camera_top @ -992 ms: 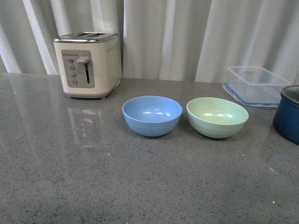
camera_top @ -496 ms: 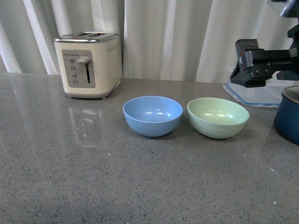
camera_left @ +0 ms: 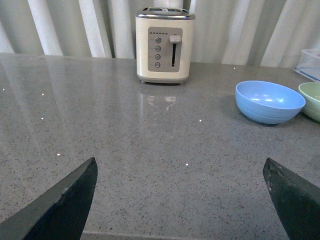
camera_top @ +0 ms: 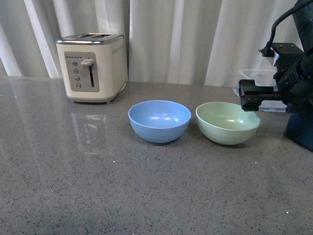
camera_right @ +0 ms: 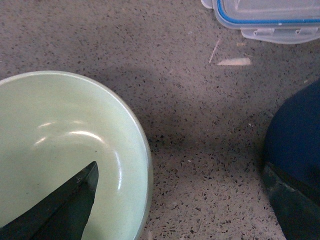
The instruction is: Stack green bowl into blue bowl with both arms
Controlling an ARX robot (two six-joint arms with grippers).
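On the grey speckled countertop (camera_top: 98,186), the green bowl (camera_top: 228,122) stands upright, right of centre in the front view. The blue bowl (camera_top: 159,121) stands upright just beside it on its left. Their rims are close, with a narrow gap between them. Both bowls are empty.

Right gripper (camera_top: 247,96): positioned over the right-hand rim of the green bowl. In the right wrist view the gripper (camera_right: 180,170) is spread wide. One finger (camera_right: 60,210) lies over the bowl's interior (camera_right: 55,150); the other finger (camera_right: 295,210) lies outside the bowl, in front of the dark navy pot (camera_right: 295,140). The rim section sits between the two fingers. Nothing is gripped. Contact between finger and bowl cannot be determined.

Left gripper (camera_left: 179,165): outside the front view. In the left wrist view its fingers (camera_left: 65,205) are spread wide over bare countertop, holding nothing and well apart from the blue bowl (camera_left: 270,101).

Surroundings: the navy pot (camera_top: 301,132) stands at the right edge, near the green bowl. A clear blue-rimmed container (camera_right: 265,17) lies behind the pot, largely hidden by the right arm in the front view. A cream toaster (camera_top: 92,66) stands at the rear left, in front of a pale curtain (camera_top: 186,39).
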